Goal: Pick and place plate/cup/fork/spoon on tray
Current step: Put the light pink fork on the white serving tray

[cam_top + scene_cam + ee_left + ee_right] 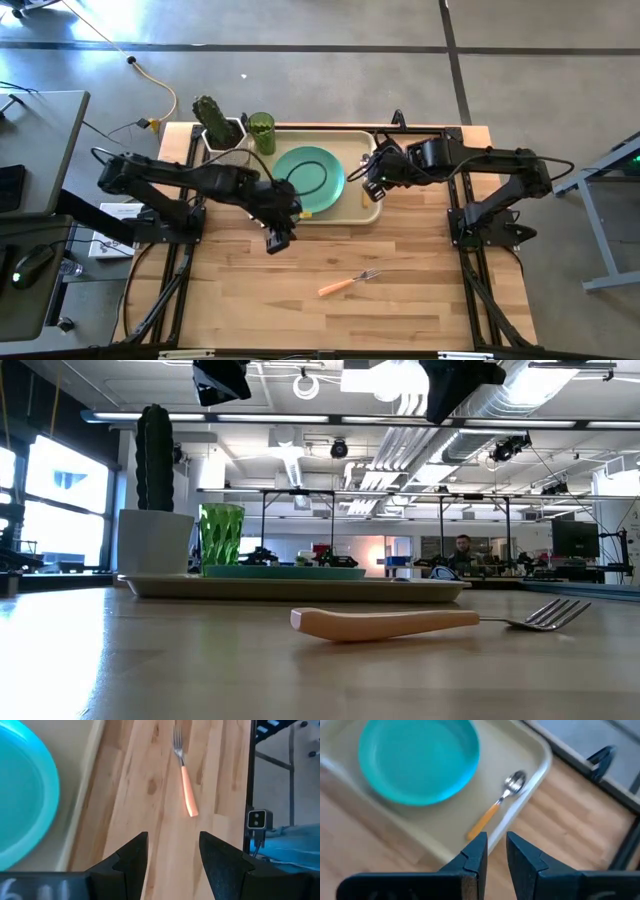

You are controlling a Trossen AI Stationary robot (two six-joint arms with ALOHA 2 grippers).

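The beige tray (pixel 355 205) lies at the table's far middle. The teal plate (pixel 308 178) lies flat in it, and the green cup (pixel 261 130) stands at its far left corner. The orange-handled spoon (pixel 497 806) lies in the tray right of the plate. The orange-handled fork (pixel 350 283) lies flat on the bare wood nearer the front, and also shows in the left wrist view (pixel 184 775). My left gripper (pixel 277 237) is open and empty above the tray's near left edge. My right gripper (pixel 496 851) is narrowly open and empty above the tray's right end.
A white square pot with a green cactus (pixel 218 125) stands at the table's far left, beside the cup. Bare wood lies around the fork, toward the table's near edge (pixel 330 330).
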